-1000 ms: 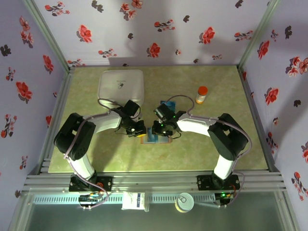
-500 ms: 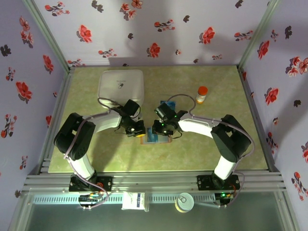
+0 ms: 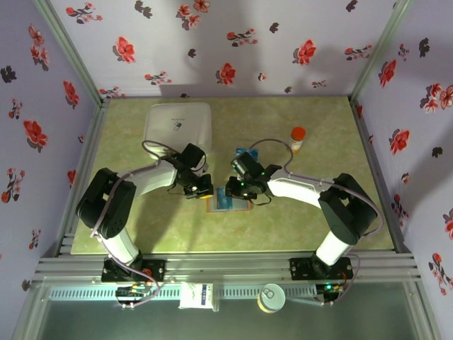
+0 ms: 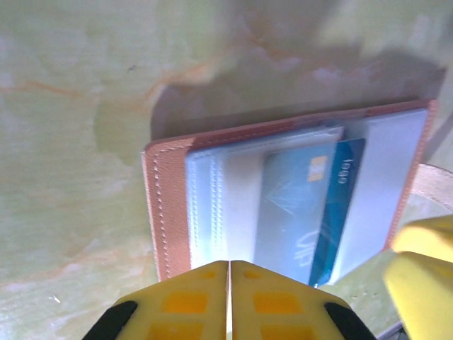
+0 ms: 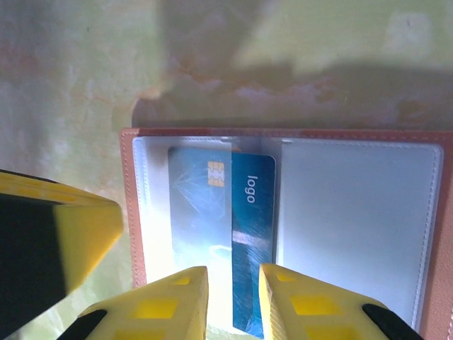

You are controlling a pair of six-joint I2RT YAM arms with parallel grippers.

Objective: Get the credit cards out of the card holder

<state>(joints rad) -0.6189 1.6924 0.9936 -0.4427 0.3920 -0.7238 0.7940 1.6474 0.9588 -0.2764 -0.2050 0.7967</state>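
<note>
The card holder (image 3: pixel 228 202) lies open and flat on the green table between both arms. In the left wrist view its reddish-brown leather edge (image 4: pixel 166 205) frames grey-blue pockets. A pale blue chip card (image 5: pixel 195 212) sits in the left pocket, and a teal credit card (image 5: pixel 251 234) marked "logo" pokes out sideways from under it. My right gripper (image 5: pixel 232 283) hovers with its jaws a narrow gap apart over the near end of the teal card (image 4: pixel 340 198). My left gripper (image 4: pixel 230 268) is shut, its tips at the holder's outer pocket edge. Both grippers, left (image 3: pixel 202 191) and right (image 3: pixel 236 191), flank the holder.
A white square box (image 3: pixel 178 126) stands behind the left arm. An orange-capped bottle (image 3: pixel 297 139) stands at the back right. A small blue card (image 3: pixel 246 151) lies on the table behind the right wrist. Aluminium posts and flowered walls enclose the table.
The left jaws have closed the last bit. The right arm's elbow has swung right and its gripper has shifted slightly over the holder. The holder has stayed in place.
</note>
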